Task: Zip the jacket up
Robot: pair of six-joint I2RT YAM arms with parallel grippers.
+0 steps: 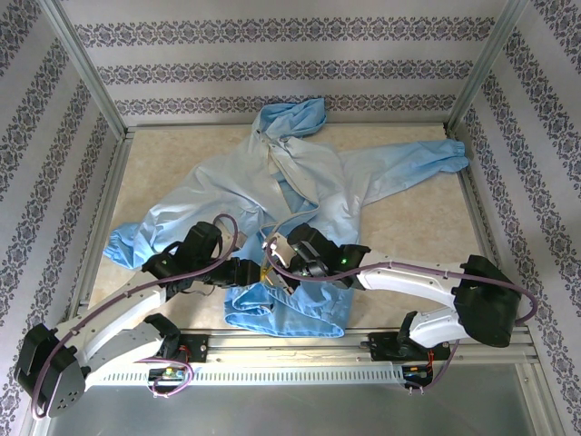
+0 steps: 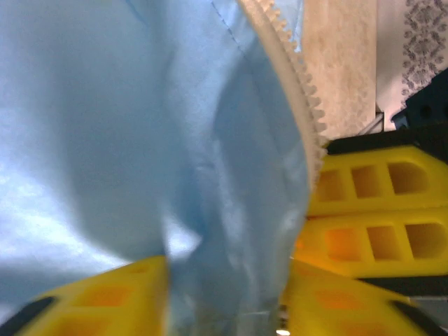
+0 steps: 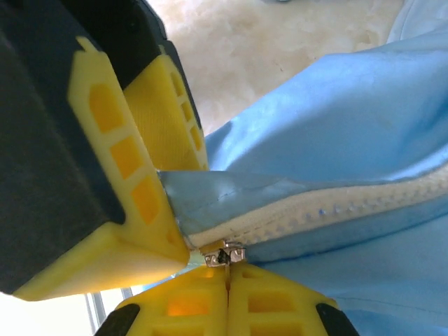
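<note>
Axis: you are looking at the jacket [image 1: 272, 182] lying lengthwise from near to far, its hood [image 1: 295, 123] pointing at the far wall and its hem [image 1: 290, 313] toward the arm bases.
Sleeves: one is reaching far-right [image 1: 408, 168], the other near-left [image 1: 136, 241].
Look: the light-blue, thin fabric is creasing, and the pale toothed zipper strip [image 3: 336, 210] is running along one front edge.
Right gripper [image 3: 227, 280]: your pads are pressing together on the small metal zipper slider [image 3: 222, 254].
Left gripper [image 2: 227, 280]: jacket fabric is passing between its yellow fingers; you cannot tell whether they are clamping it.
Room: bare table [image 1: 427, 236] is lying open to the right, while the hem is sitting close to the near rail [image 1: 300, 343].
</note>
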